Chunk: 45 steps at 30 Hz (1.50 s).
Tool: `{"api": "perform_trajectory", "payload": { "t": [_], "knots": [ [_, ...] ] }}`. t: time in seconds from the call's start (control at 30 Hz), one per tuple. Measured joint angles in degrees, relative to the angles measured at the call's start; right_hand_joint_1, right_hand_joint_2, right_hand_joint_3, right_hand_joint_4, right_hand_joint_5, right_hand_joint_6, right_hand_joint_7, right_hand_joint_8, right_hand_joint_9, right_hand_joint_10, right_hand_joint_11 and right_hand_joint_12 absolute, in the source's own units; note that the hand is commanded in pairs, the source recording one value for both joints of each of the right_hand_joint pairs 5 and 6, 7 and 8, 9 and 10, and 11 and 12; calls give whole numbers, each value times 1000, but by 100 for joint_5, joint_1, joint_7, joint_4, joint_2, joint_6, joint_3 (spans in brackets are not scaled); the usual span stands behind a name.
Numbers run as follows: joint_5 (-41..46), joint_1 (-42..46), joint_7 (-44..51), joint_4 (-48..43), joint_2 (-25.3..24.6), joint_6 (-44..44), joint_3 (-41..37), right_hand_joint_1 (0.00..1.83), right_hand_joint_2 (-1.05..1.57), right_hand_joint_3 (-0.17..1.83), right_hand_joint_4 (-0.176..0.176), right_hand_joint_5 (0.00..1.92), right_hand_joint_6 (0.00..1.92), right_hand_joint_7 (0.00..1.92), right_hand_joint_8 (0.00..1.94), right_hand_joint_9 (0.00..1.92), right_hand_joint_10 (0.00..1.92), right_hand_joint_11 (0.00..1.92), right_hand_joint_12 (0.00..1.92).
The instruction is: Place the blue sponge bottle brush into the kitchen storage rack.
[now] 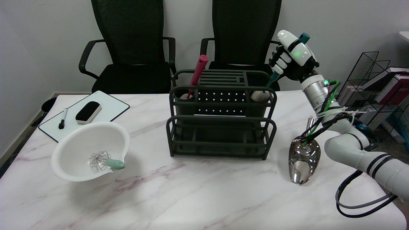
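One white robot arm reaches in, its right hand (289,56) raised above the right end of the dark green storage rack (220,127) on the marble table (191,198). The fingers are wrapped around the teal handle of the bottle brush (272,78). The brush's long axis slants steeply: handle tip up and to the right above the hand, pale sponge head down and to the left, inside the rack's rear right compartment. A red utensil (198,72) stands in the rack's rear left cup. Right of the rack lies a shiny metal scoop (303,159). Left of it sits a white bowl (76,159) holding a whisk (105,161), with a small whiteboard (108,105), eraser (88,111) and marker (63,118) beyond.
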State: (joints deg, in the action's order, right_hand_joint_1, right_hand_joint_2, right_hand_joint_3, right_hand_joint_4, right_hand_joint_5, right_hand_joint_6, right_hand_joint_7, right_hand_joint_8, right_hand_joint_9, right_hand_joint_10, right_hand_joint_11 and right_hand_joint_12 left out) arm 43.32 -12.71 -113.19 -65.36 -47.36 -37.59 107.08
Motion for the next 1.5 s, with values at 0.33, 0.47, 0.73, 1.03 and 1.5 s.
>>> {"api": "perform_trajectory", "payload": {
  "t": [0.33, 0.47, 0.73, 1.03, 1.5],
  "knots": [
    [-14, 7, -6, 50, -89, -158, 30, 1055, 425, 1100, 0, 955, 955, 1359, 1359, 1330, 1330, 829, 829],
    [-14, 33, -7, 67, -108, -230, 35, 1083, 305, 1149, 0, 881, 881, 1254, 1254, 1167, 1167, 759, 759],
    [-14, 95, -7, 99, -138, -362, 40, 1092, 226, 1181, 0, 762, 762, 1151, 1151, 956, 956, 742, 742],
    [-5, 148, -7, 188, -155, -708, -52, 1081, 300, 1133, 0, 664, 664, 1009, 1009, 747, 747, 701, 701],
    [80, 713, 2, 366, -233, -1405, -801, 1048, 418, 1099, 0, 733, 733, 989, 989, 733, 733, 701, 701]
  ]
}}
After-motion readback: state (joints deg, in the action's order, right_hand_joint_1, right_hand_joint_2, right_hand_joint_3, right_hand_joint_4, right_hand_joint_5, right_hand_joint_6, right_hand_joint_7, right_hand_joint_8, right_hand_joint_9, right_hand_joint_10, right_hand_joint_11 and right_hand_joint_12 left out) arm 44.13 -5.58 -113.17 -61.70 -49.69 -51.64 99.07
